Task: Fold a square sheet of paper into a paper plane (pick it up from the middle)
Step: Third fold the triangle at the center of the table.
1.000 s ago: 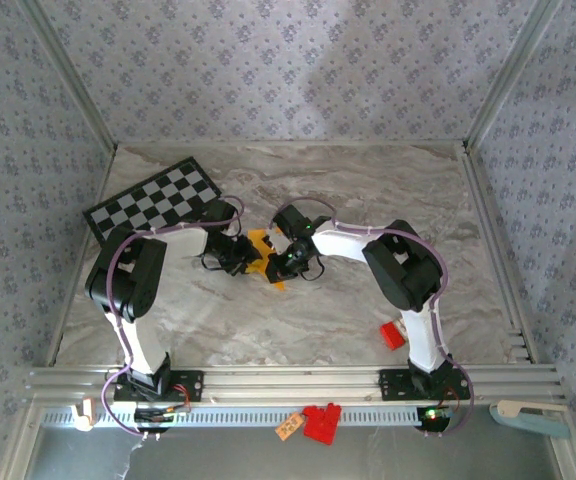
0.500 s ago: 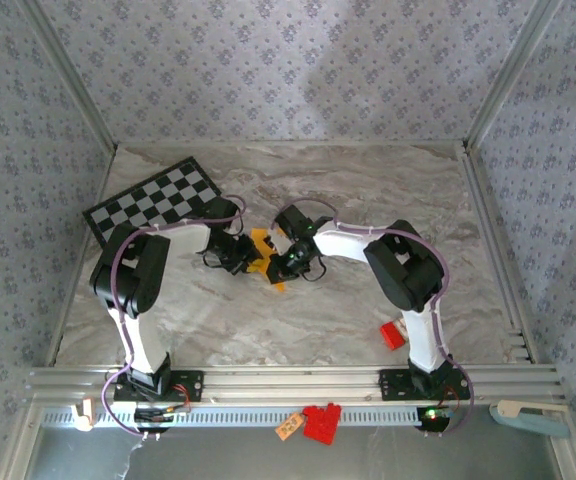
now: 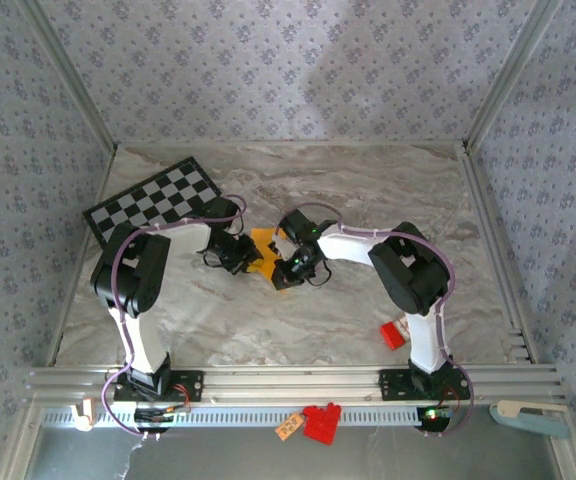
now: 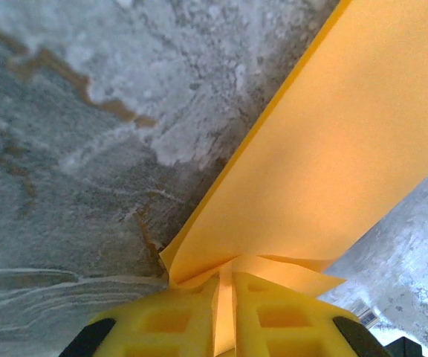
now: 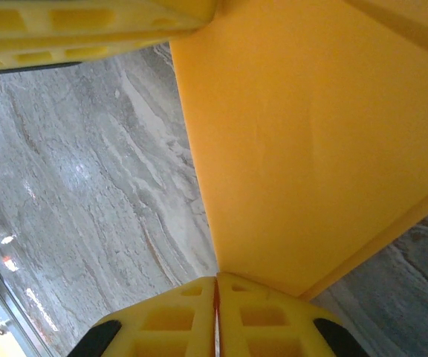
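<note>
1. Currently: fold in progress. The square sheet of paper (image 3: 262, 241) sits mid-bench between the two wrists, not yet a dart shape.
2. Left tool (image 4: 225, 301): fingers pinched together on one edge of the sheet; small puckers in the paper just above the pinch.
3. Right tool (image 5: 215, 305): fingers closed on another edge of the same sheet, with only a thin seam between them.
4. Sheet, wrist views: a broad orange-yellow panel rising from each pinch, the marble bench (image 4: 65, 134) below it.
5. Judged step: an early fold, with the paper held between both tools.
6. Next move, judged: bring the held edges into line, lay the sheet down and press a crease without tearing at the puckered grip.
7. Obscured: overhead, the wrists cover most of the sheet. The number of folds made, and whether the paper rests on the bench, cannot be told. Both wrist views cut off its corners.
</note>
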Available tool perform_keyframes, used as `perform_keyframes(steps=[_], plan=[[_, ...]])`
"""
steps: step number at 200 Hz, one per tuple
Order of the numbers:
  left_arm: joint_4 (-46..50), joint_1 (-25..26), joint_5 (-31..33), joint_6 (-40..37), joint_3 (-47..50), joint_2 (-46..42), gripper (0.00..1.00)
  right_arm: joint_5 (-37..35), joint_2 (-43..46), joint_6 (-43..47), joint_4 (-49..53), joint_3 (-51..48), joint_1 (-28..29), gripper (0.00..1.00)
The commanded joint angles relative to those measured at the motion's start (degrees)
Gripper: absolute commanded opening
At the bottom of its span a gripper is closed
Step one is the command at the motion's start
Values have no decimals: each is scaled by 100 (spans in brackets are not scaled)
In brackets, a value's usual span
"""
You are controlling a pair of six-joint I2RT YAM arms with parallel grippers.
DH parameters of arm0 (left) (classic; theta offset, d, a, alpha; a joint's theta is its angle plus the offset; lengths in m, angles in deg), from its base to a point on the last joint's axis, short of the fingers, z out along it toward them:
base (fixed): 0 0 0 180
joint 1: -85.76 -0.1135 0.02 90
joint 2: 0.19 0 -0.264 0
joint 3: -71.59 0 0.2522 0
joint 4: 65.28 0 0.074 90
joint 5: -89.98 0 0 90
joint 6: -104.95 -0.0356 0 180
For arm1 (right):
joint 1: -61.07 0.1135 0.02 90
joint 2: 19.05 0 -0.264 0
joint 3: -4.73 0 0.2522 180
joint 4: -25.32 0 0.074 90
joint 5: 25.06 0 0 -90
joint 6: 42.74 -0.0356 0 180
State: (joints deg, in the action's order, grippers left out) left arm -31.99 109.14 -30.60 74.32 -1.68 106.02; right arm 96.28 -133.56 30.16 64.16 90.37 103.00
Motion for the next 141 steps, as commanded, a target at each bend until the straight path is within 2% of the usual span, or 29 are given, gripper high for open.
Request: perform_keyframes(steps=[1,109,141], plan=[[314,36,265,-93,-14,189,15,-109,-62,80,300,-139,21,11],[487,27,321,-130,-76,381,15,-168,515,220,272,-711,-19,10],[503,29,298,-128,-94,376,15,-189,976,208,18,-723,-23,10]])
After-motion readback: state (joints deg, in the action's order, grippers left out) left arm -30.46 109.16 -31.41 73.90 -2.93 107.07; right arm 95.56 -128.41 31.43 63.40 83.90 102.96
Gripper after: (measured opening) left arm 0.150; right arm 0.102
